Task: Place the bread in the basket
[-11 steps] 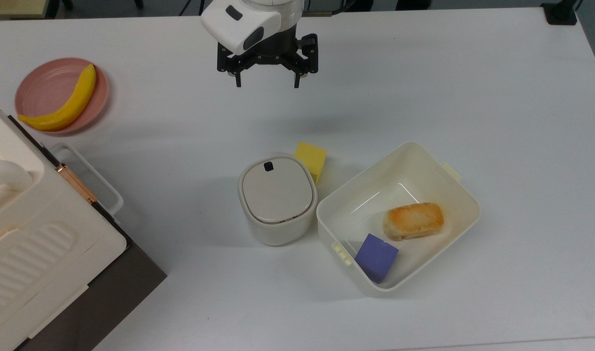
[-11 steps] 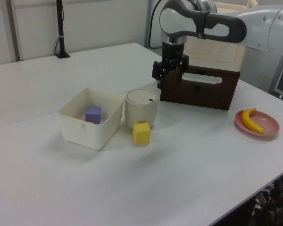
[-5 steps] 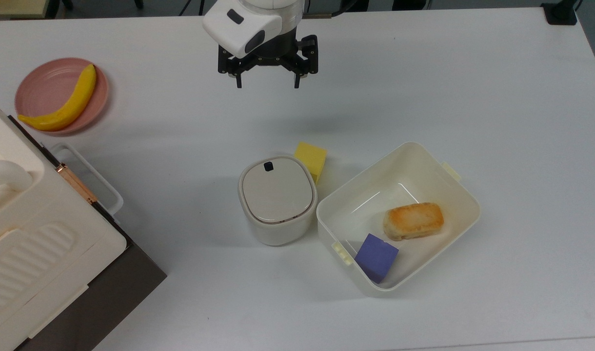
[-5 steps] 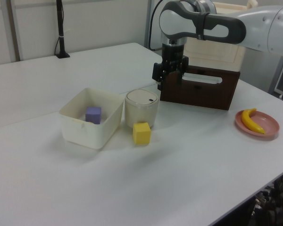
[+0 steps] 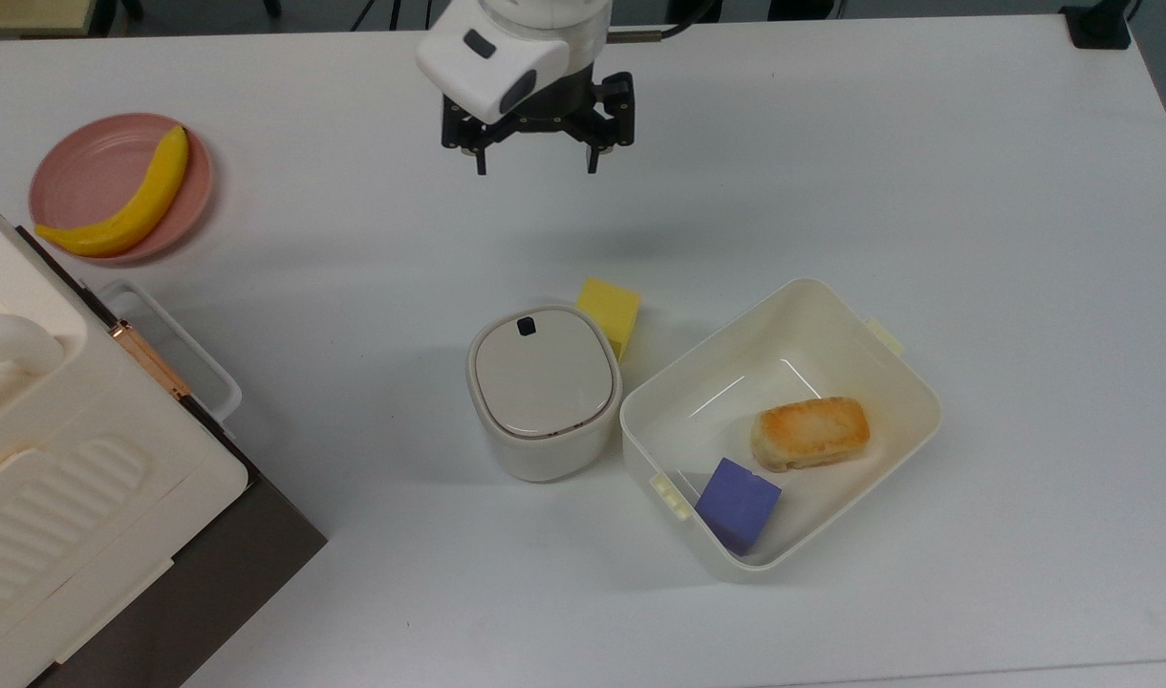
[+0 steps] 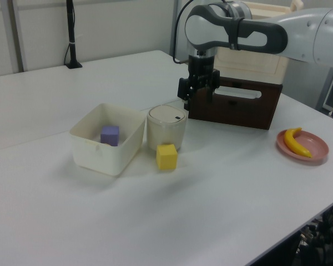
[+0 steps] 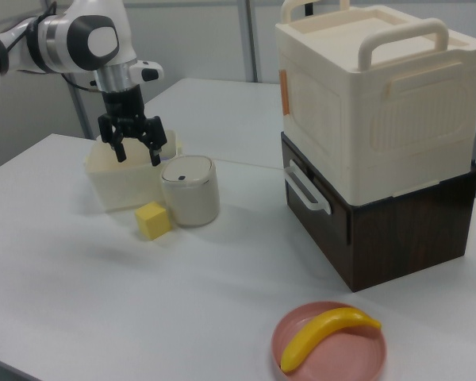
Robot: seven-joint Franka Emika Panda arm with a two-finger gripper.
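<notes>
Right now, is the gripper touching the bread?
Apart. The top view shows the gripper open and empty over bare table, far from the bread, which lies inside the basket.

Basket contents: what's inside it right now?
In the top view the basket holds the bread and a purple cube, lying apart. In the left view the near wall hides the bread.

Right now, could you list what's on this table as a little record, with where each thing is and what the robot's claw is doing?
bread: lying inside the basket
basket: open tub, on the table
purple block: in the basket, beside the bread
lidded canister: next to the basket
yellow block: on the table, by the canister
banana: on the pink plate
gripper: open, holding nothing, above the table
</notes>
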